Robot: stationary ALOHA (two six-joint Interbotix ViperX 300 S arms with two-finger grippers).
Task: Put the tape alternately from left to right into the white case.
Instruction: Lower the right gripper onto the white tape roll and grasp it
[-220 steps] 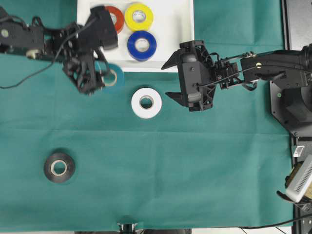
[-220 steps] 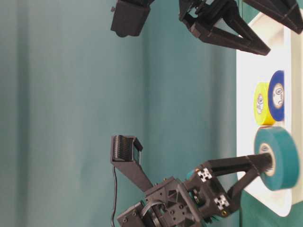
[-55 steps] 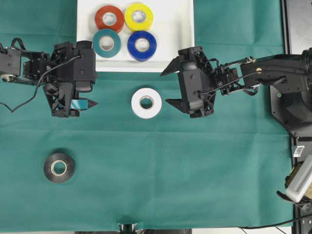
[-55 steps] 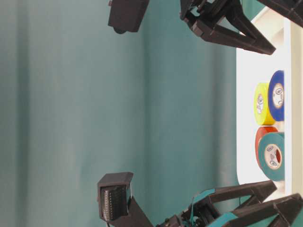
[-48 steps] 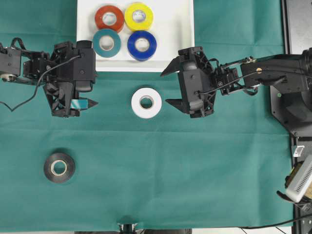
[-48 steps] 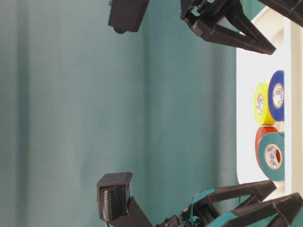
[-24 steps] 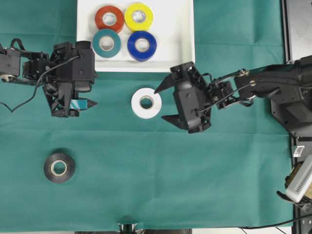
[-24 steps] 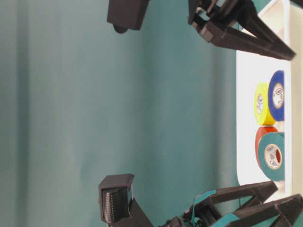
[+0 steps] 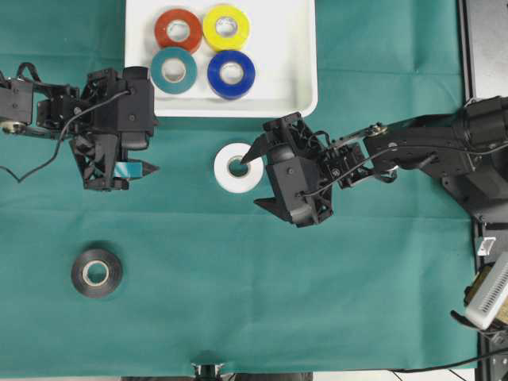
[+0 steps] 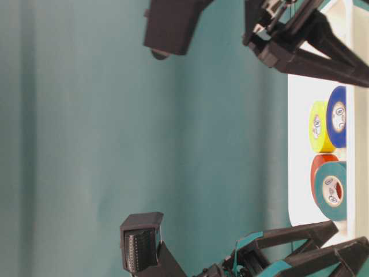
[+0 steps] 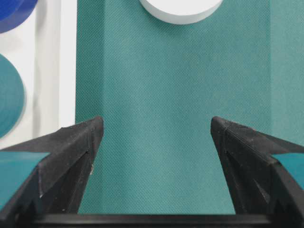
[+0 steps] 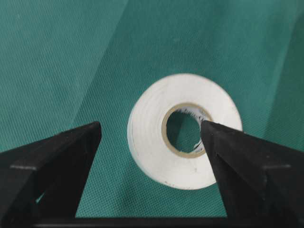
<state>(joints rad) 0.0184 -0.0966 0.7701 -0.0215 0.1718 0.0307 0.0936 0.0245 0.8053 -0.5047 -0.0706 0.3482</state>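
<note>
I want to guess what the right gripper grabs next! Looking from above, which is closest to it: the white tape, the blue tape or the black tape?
Measured from the right gripper in the overhead view:
1. White tape: right at its fingertips, on the cloth.
2. Blue tape: above, inside the white case.
3. Black tape: far off, lower left on the cloth.

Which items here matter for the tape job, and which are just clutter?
Job:
white case
white tape
black tape
red, yellow, teal, blue rolls in the case

Lying about:
white device at the right edge
green cloth
</note>
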